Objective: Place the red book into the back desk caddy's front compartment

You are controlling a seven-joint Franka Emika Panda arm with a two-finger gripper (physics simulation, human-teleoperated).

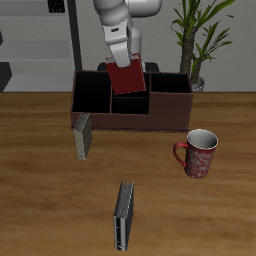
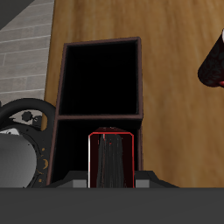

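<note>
gripper (image 1: 124,62) gripping red book (image 1: 126,79), mug (image 1: 198,152) nearby

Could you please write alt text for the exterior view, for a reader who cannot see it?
The gripper holds the red book above the caddy at the table's back. A red mug and two grey books, one against the caddy, one near the front edge, stand on the table.

Red book (image 2: 110,157) seen edge-on, held between the gripper's (image 2: 111,179) fingers, dark grey pages showing between red covers, above the caddy's (image 2: 59,87) black cells, wooden table (image 2: 175,131) alongside, mug (image 2: 214,63) at frame edge.
</note>
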